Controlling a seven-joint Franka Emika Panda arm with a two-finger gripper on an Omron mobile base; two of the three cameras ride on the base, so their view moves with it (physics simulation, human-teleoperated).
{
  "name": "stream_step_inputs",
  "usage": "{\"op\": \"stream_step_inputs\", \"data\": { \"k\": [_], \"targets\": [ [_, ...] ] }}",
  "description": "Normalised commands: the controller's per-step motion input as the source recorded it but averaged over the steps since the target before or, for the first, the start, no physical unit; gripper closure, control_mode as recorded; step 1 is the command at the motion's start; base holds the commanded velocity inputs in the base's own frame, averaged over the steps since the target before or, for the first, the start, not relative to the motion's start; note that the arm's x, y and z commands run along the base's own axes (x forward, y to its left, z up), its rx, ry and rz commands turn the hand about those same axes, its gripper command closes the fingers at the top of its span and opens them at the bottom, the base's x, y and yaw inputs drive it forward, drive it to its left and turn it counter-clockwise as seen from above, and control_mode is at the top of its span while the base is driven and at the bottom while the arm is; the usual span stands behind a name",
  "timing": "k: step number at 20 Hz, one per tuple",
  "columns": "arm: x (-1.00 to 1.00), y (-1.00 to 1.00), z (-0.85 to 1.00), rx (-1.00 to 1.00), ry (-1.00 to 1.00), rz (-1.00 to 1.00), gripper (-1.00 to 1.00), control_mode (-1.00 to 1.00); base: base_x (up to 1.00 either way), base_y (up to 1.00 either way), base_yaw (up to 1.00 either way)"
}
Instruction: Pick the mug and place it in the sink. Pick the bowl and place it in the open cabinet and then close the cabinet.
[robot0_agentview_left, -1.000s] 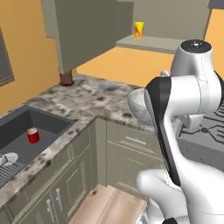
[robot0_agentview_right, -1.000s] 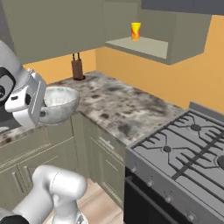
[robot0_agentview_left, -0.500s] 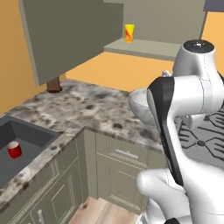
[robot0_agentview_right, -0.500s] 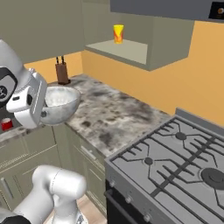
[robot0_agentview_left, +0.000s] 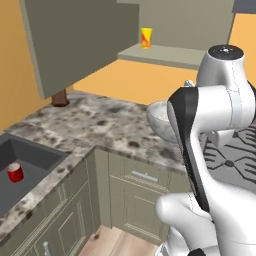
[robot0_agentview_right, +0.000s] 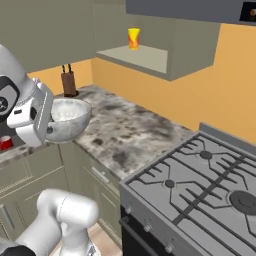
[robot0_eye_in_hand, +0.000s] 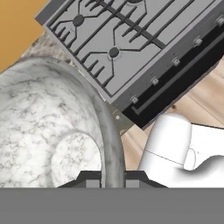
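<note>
Gripping the bowl (robot0_agentview_right: 67, 120), fingers (robot0_eye_in_hand: 92, 178) unchanged; cabinet (robot0_agentview_left: 80, 42) nearer.

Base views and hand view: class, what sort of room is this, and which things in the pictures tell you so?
A kitchen, computer-rendered. Signs: a gas stove with burner grates, a sink sunk into a speckled stone counter, and an open wall cabinet above it.

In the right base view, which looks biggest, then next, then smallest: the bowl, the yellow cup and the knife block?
1. bowl, by far the largest, though it is also nearest the camera.
2. knife block.
3. yellow cup.

The last two look close in size and sit farther back, so their order is unsure.
</note>
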Motion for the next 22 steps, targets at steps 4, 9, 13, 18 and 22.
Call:
{"op": "stream_step_inputs", "data": {
  "k": [4,9,13,18,22],
  "targets": [
    [0.0,0.0,0.0,0.0,0.0,0.0,1.0,1.0,0.52,0.32,-0.04],
    [0.0,0.0,0.0,0.0,0.0,0.0,1.0,1.0,0.0,0.0,-0.03],
    [0.0,0.0,0.0,0.0,0.0,0.0,1.0,1.0,-0.31,0.04,-0.04],
    [0.0,0.0,0.0,0.0,0.0,0.0,1.0,1.0,0.14,0.25,-0.12],
    [0.0,0.0,0.0,0.0,0.0,0.0,1.0,1.0,0.43,0.92,-0.11]
  ]
}}
